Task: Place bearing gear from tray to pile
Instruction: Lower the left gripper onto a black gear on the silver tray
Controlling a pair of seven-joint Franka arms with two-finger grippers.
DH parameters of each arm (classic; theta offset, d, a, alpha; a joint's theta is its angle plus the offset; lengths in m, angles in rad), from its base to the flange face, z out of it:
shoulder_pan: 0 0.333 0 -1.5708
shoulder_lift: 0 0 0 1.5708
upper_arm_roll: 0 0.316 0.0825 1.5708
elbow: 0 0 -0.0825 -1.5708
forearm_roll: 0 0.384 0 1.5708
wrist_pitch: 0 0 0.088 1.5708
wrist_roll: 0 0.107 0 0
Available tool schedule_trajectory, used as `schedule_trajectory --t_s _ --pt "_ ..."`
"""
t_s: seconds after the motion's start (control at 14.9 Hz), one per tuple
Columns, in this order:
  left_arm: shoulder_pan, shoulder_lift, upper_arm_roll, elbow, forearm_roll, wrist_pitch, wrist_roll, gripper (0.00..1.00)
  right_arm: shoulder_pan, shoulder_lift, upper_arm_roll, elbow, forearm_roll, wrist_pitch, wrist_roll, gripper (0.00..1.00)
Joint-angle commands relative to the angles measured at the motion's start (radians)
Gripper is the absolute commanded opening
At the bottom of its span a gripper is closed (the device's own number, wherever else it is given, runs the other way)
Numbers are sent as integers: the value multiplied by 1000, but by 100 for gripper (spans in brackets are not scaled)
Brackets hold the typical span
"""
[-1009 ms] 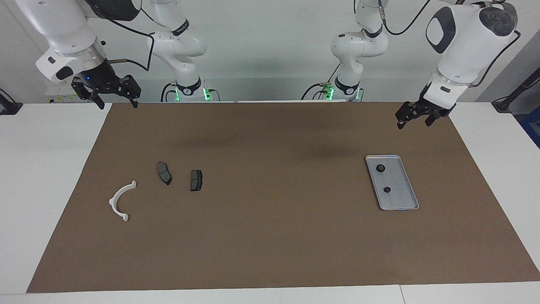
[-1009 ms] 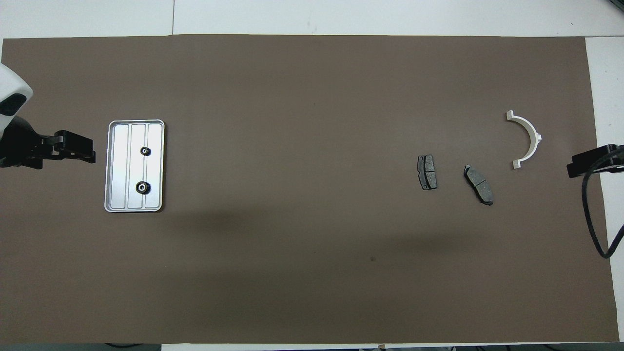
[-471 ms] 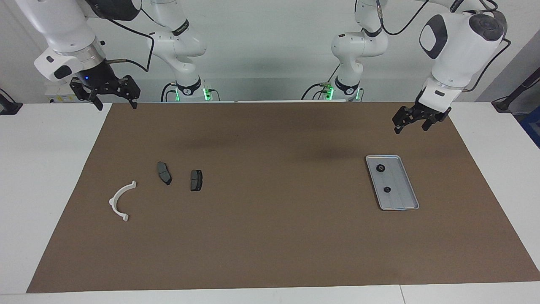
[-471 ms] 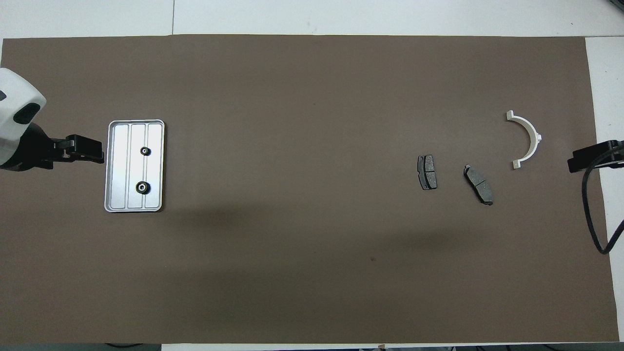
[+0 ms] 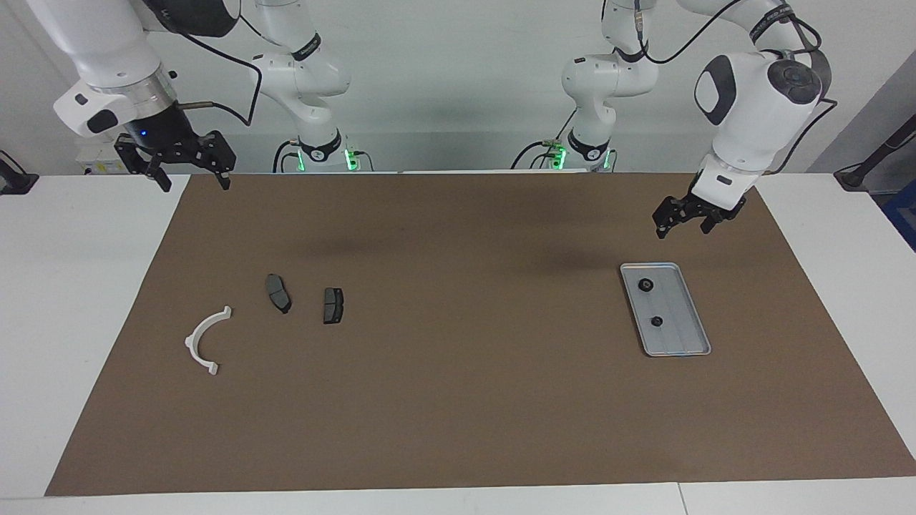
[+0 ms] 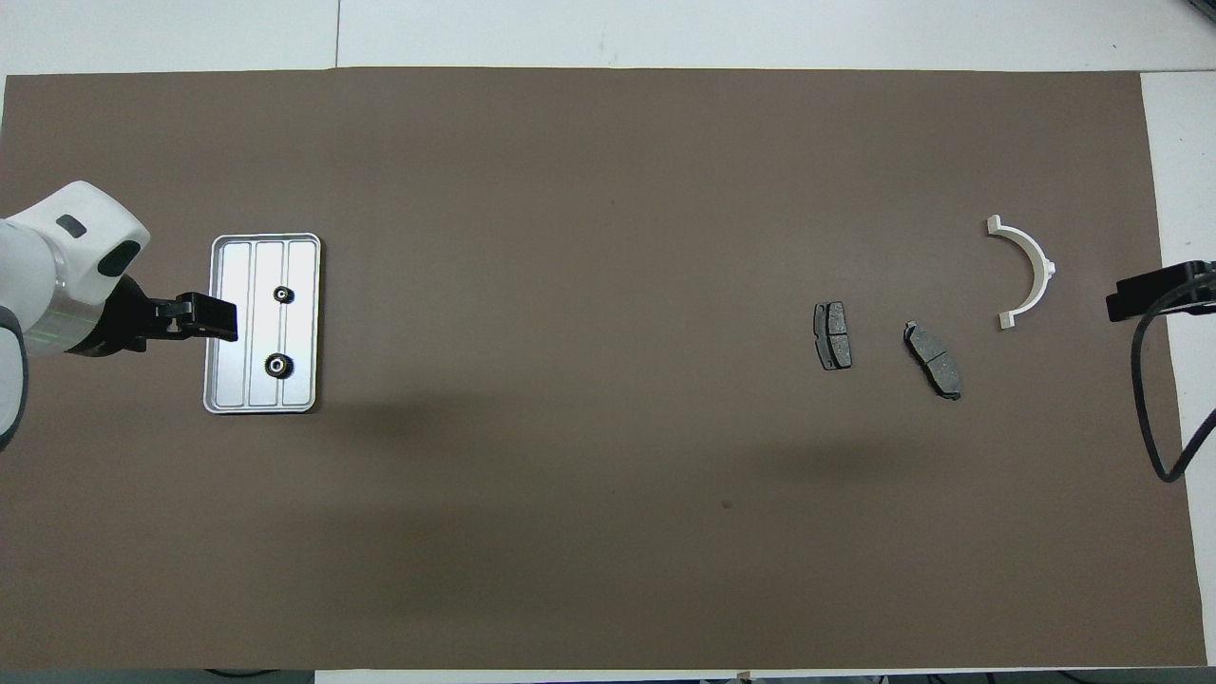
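A: Below the left gripper (image 5: 683,223), which hangs empty with jaws apart over the mat (image 5: 458,400), lies the tray (image 5: 688,345), two gears (image 5: 645,285) inside.

B: The right gripper (image 5: 190,175)?

A: Spread, empty, at the mat's edge; overhead its arm is cut off. The pile (image 5: 280,293) lies well apart from both.

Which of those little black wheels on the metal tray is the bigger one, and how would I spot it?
Find the flat, ridged, silver-grey metal tray on the brown mat, toward the left arm's end of the table. Two small black toothed gears lie on it. The bigger gear is the one nearer to the robots; the smaller gear lies farther from them.
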Motion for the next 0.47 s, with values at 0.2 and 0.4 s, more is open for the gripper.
schedule_trajectory --t_s 0.2,0.4 --pt "10 17 2 -165 -2 196 -4 91 -14 -18 10 -25 4 23 14 100" --pt "13 44 4 -194 -2 267 -2 89 -10 -18 10 -25 4 23 19 100"
